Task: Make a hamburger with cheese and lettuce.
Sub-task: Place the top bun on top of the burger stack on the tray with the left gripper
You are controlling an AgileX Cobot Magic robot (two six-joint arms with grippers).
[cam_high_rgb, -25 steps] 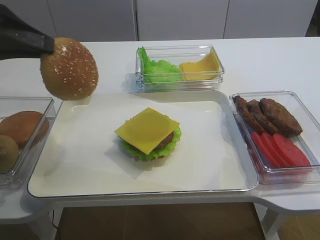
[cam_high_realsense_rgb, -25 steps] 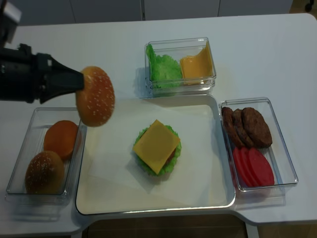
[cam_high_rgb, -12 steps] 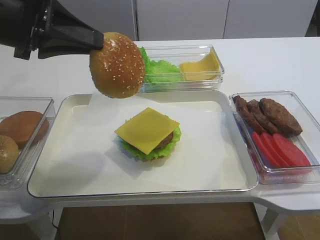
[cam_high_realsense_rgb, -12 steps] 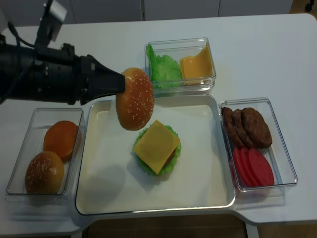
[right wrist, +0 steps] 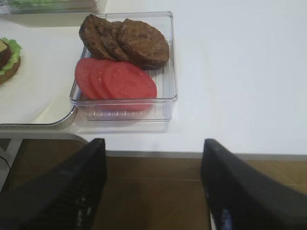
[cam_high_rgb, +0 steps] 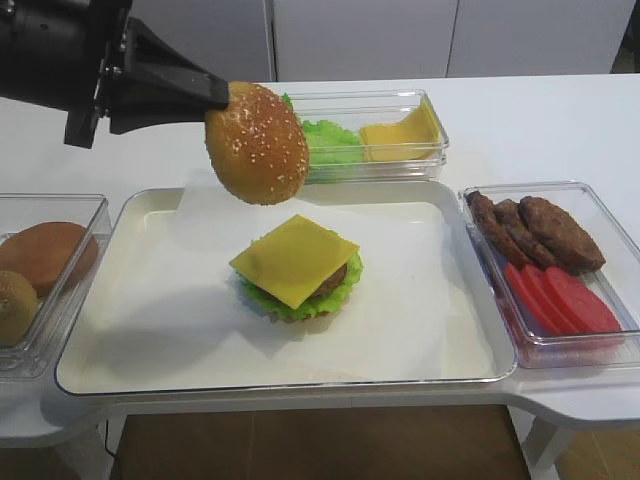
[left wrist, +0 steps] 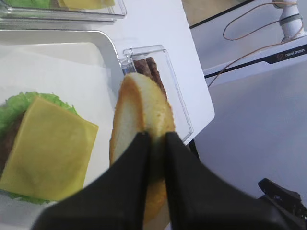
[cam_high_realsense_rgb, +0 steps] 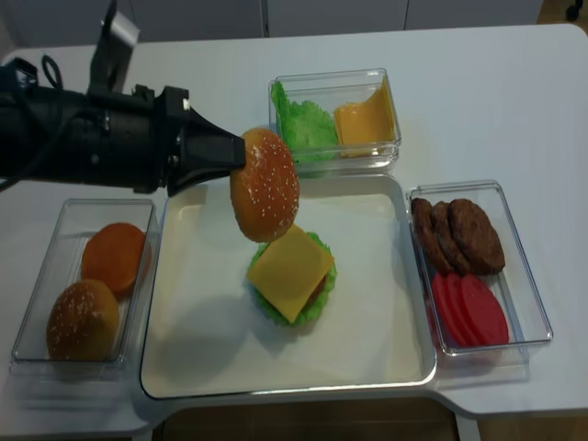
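- hamburger (cam_high_rgb: 297, 268) sat unfinished near the middle of the white tray (cam_high_rgb: 420, 345): bottom bun at the bottom, frilly lettuce over it, a brown patty (cam_high_rgb: 335, 279) on that, and the square cheese (cam_high_rgb: 293, 259) on top with its corners jutting past the patty.
- left gripper (cam_high_rgb: 222, 95) was clamped tight on the edge of a sesame bun top (cam_high_rgb: 257, 142), which hung on its side, dome facing the camera and well above the tray; the left wrist view showed both fingers (left wrist: 139, 158) pinching the rim, the pale cut face turned toward the stack.
- bun top hovered up and to the left of the cheese, not yet over it and touching nothing.
- right gripper (right wrist: 152, 177) hung spread wide and holding nothing, off the table's front edge near the box of patties and tomato slices (right wrist: 115, 79).
- step in hand, as i judged it: carrying the top bun over to cap the burger (the last layer the stack lacked).
- the next move called for centring the bun over the cheese, turning it so the cut face pointed down, lowering it until it rested flat, then letting go.
- a tilted release could have let the bun slide off the slick cheese, or dragged the slice askew.
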